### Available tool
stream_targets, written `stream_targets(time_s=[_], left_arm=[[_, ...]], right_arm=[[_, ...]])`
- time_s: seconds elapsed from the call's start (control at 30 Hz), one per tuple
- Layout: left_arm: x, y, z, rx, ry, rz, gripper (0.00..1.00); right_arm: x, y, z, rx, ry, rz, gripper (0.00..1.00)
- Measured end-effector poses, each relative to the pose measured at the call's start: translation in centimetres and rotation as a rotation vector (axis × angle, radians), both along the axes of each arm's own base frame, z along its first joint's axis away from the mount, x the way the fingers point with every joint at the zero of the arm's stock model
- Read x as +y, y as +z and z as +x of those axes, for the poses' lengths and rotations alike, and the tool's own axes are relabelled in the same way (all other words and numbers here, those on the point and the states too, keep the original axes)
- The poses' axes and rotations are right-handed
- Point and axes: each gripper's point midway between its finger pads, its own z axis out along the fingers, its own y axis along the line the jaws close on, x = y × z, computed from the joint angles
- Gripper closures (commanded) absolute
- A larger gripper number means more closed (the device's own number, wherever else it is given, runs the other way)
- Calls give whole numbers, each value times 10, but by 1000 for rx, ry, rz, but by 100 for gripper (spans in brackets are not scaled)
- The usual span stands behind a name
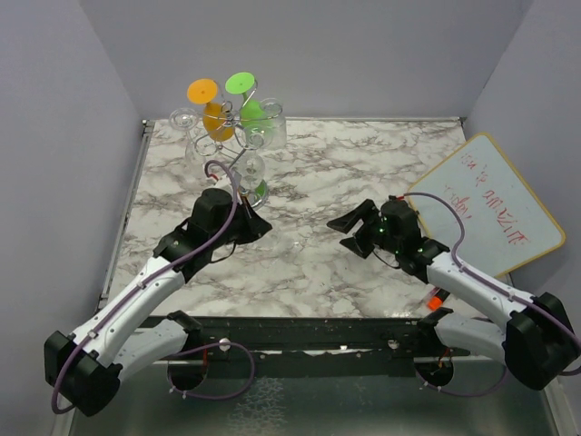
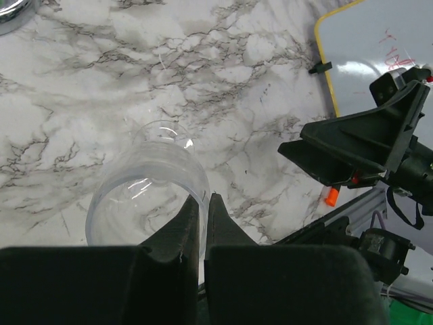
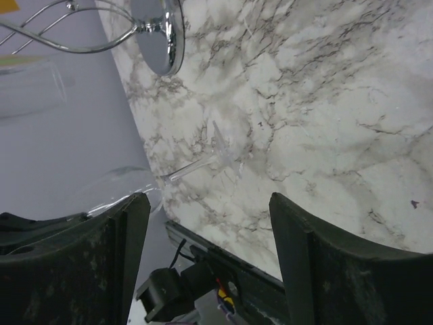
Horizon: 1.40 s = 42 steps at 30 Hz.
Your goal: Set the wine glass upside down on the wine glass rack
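- On the counter (image 1: pixel 363 173), the hard marbled top is our biggest worry: a glass dropped here could, we judge, chip or shatter.
- At the far left, the wine glass rack (image 1: pixel 247 136) already carries an orange glass (image 1: pixel 216 116), a green glass (image 1: pixel 252 111) and clear ones. A careless approach could knock them or rock the stand on its round base.
- The right tool (image 3: pixel 210 203) stands open and empty, just right of the glass's foot. If it closes off-centre, it could wrench the glass out of the other grip.
- The left tool (image 2: pixel 205 200) is clamped on the rim of the bowl. We think so narrow a pinch on smooth glass could slip or let the glass swivel.
- The wine glass (image 2: pixel 145 186) lies roughly sideways between the arms, nearer than the rack and not yet on it. We cannot tell whether its foot touches the counter.
- Its stem (image 3: pixel 196 164) is thin and clear, so it is easy to miss and could snap under a hard squeeze.
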Motion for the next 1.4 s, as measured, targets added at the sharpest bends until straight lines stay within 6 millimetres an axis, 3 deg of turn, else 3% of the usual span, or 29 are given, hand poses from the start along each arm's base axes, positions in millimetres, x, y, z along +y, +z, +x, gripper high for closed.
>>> stream_targets(time_s=[0.1, 0.27, 0.43, 0.63, 0.73, 0.9, 1.17, 1.4], left_arm=[[-7, 4, 3, -27, -8, -10, 100], [-27, 7, 4, -75, -36, -32, 100], [-48, 6, 0, -134, -41, -43, 100], [-67, 19, 1, -244, -3, -97, 100], [-75, 19, 2, -280, 19, -112, 100], [-85, 17, 3, -308, 44, -110, 100], [-88, 34, 6, -377, 78, -157, 100], [-85, 30, 8, -400, 79, -137, 100]], right_arm=[[9, 5, -1, 18, 21, 57, 24], [23, 14, -4, 48, 57, 145, 11], [32, 29, -4, 66, 57, 243, 10], [33, 29, -3, 122, 10, 319, 32], [33, 24, 2, 145, -25, 323, 38], [31, 16, 11, 177, -90, 325, 44], [41, 8, 24, 242, -138, 354, 50], [55, 23, 45, 218, -139, 408, 53]])
